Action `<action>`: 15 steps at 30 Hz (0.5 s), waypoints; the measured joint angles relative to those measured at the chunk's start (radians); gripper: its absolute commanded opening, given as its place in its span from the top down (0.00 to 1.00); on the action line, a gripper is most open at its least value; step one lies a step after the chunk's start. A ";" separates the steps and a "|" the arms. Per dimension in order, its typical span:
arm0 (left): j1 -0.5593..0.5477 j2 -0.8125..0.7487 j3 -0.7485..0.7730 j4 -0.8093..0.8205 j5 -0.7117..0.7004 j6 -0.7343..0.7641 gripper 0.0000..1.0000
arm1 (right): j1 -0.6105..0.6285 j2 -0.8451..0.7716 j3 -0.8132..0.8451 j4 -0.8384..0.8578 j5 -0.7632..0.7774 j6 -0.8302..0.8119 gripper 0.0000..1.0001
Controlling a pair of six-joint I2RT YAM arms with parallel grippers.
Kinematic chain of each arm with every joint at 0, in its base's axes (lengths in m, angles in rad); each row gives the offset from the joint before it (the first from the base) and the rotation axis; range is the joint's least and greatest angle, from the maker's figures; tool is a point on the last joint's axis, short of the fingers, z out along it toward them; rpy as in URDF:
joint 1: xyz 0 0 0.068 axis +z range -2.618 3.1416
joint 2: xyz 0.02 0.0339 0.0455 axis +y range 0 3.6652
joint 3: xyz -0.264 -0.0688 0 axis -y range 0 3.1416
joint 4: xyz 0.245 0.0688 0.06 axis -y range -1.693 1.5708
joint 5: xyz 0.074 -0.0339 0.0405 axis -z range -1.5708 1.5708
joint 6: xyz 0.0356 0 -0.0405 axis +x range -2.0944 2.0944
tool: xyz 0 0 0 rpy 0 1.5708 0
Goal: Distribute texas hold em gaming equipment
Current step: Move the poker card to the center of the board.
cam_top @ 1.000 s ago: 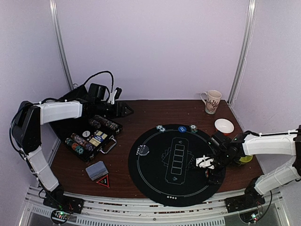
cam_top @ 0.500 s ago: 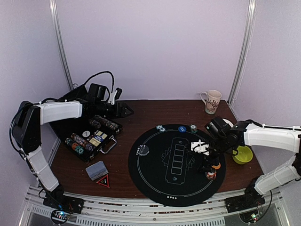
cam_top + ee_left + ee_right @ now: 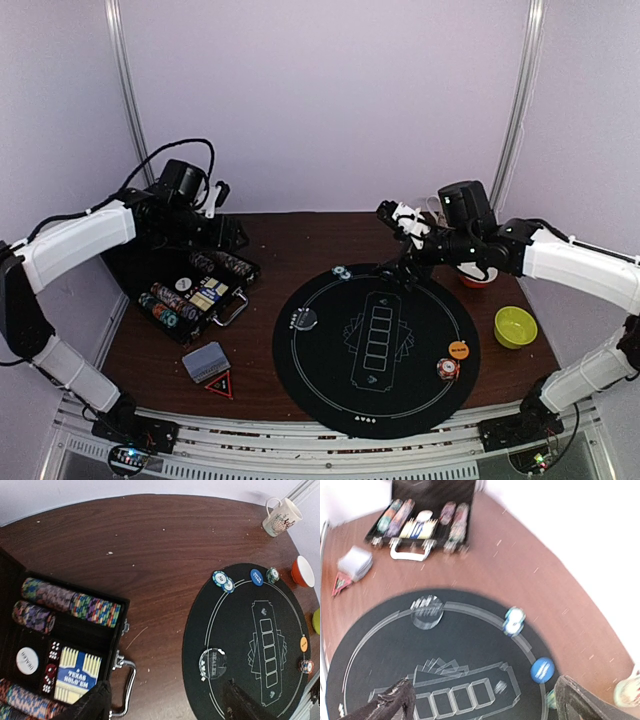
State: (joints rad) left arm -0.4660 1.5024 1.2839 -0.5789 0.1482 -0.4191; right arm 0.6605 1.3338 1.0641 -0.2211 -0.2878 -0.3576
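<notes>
Poker chips (image 3: 514, 621), several in the blur, lie on the black mat (image 3: 470, 640) ahead of the right gripper (image 3: 482, 700), its jaws wide, empty. Left gripper (image 3: 167, 705), likewise spread and empty, hangs above the chip case (image 3: 121, 625).

Motion-blurred throughout in right wrist view; cropped at its right edge: mug (image 3: 627, 690). Cut off left and bottom in left wrist view: case (image 3: 90, 635). Mostly hidden behind right arm (image 3: 570, 262) from above: orange bowl (image 3: 478, 279).
</notes>
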 measured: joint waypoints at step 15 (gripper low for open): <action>-0.367 0.083 0.094 -0.678 -0.073 -0.026 0.02 | 0.000 -0.011 -0.117 0.134 -0.029 -0.031 0.00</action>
State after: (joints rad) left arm -0.8333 1.5852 1.3777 -1.2568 0.0753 -0.4446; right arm 0.6605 1.3228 0.9470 -0.0872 -0.3172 -0.3885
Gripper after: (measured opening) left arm 0.981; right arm 1.000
